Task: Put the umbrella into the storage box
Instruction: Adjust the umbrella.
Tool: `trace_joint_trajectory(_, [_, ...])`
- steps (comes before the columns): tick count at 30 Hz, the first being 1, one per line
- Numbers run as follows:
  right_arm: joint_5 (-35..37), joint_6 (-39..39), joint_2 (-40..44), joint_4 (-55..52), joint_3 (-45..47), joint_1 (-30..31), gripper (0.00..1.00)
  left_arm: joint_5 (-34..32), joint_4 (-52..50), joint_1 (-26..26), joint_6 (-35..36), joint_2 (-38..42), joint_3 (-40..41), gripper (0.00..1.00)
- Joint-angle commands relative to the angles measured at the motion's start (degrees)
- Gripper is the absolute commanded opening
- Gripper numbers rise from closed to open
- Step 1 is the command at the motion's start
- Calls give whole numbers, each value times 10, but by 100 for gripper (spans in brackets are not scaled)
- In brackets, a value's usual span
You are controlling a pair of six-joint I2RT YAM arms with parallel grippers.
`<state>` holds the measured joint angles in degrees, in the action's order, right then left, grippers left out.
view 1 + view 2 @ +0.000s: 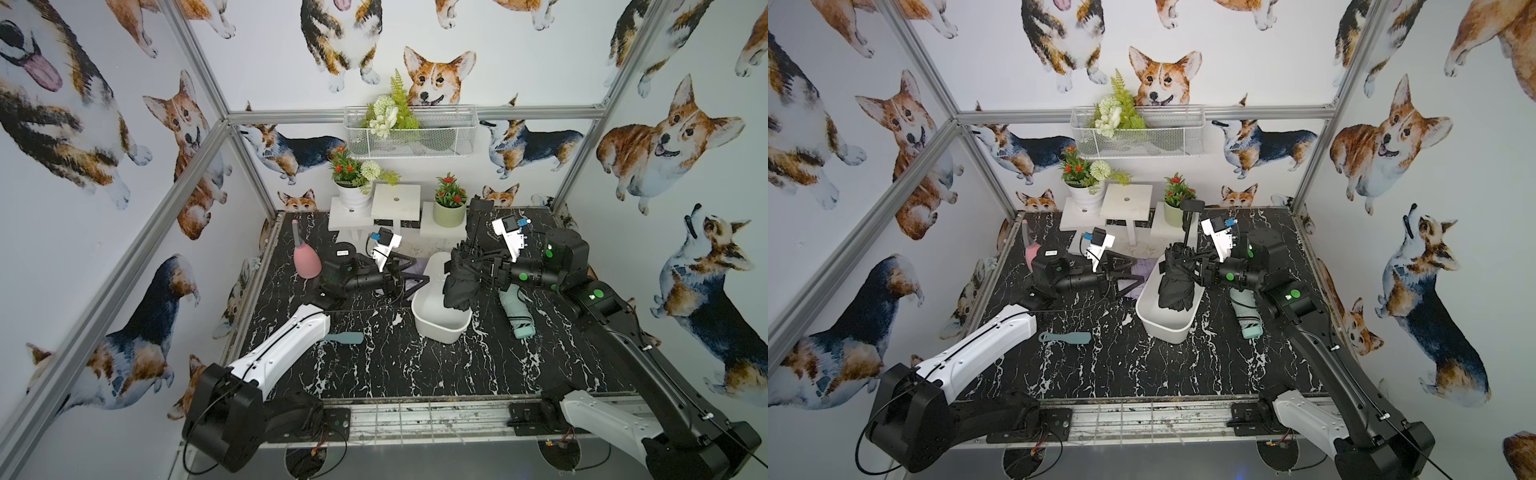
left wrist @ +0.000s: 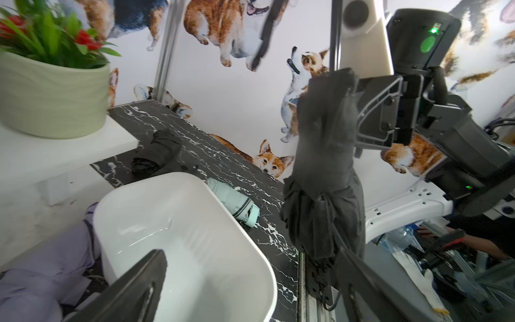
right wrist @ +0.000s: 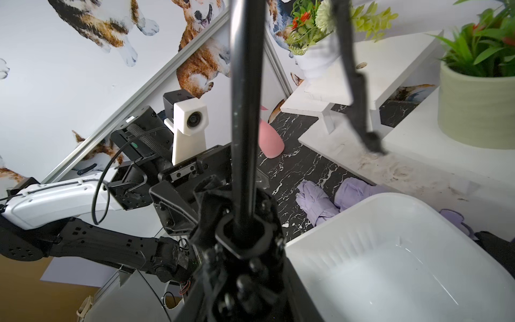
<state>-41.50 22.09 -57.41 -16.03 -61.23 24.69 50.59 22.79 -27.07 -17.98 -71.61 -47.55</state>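
A black folded umbrella (image 1: 457, 284) (image 1: 1177, 286) hangs nearly upright over the storage box (image 1: 436, 328) (image 1: 1163, 328), a white plastic tub. Its shaft is pulled out upward and its cloth end dips toward the tub's opening. My right gripper (image 1: 473, 266) (image 1: 1198, 266) is shut on the umbrella (image 2: 326, 156) (image 3: 245, 237) at its upper middle, from the right. My left gripper (image 1: 415, 272) (image 2: 250, 252) stands wide open at the tub's left side with nothing in it. In both wrist views the tub (image 2: 195, 223) (image 3: 390, 264) is empty inside.
A mint-green umbrella (image 1: 517, 311) (image 2: 234, 200) lies right of the tub and a lilac one (image 2: 41, 267) (image 3: 317, 203) behind its left side. Another black umbrella (image 2: 158, 153) lies by the white stands with plant pots (image 1: 449, 214). A pink bottle (image 1: 306, 259) and a teal paddle (image 1: 343, 337) are at the left.
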Motion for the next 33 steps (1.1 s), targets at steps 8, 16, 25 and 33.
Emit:
trace_joint_trajectory(8, [-55, 36, -12, 77, 2, 4, 10, 41, 61, -68, -6, -24, -47, 100])
trace_joint_trajectory(16, [-60, 37, -16, 110, 10, 12, 9, 39, 6, -121, 8, -71, -102, 100])
trace_joint_trajectory(25, [-47, 23, -3, 138, 23, 30, 9, -16, -42, -148, 8, -110, -138, 97])
trace_joint_trajectory(33, [-18, 12, 20, 142, 30, 32, 29, -51, -57, -149, 6, -87, -130, 42])
